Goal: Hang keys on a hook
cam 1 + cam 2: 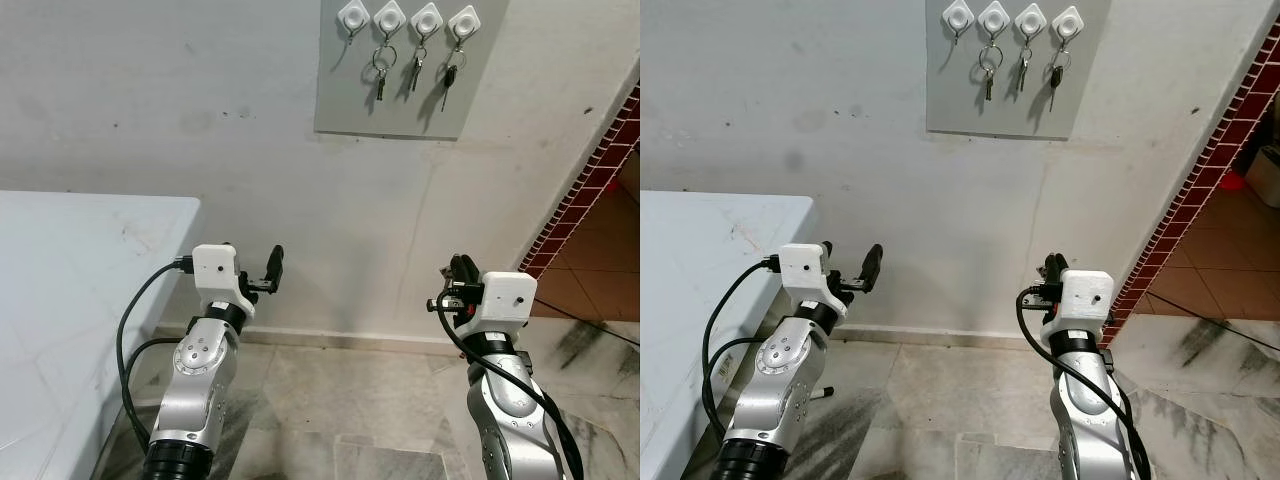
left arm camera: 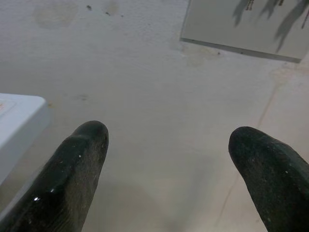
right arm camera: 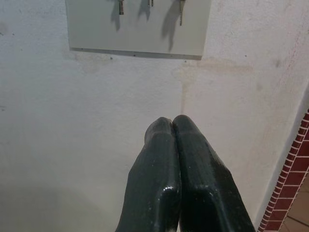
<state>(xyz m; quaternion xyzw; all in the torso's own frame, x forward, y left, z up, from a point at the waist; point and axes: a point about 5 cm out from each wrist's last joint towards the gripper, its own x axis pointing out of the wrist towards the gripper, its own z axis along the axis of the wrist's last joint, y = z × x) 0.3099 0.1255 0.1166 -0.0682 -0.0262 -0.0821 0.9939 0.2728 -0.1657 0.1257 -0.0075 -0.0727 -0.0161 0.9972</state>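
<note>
A grey board is fixed high on the white wall and carries a row of white hooks. The leftmost hook is bare. A set of keys hangs from each of the other three: one on a ring, one in the middle, one on the right. My left gripper is open and holds nothing; it points at the wall well below the board. My right gripper is shut with nothing between its fingers. It is raised at about the same height, below the board's right end.
A white table stands at my left, its corner close to the left arm. A red tiled wall edge slants down on the right beside an opening. Marbled floor lies between me and the wall.
</note>
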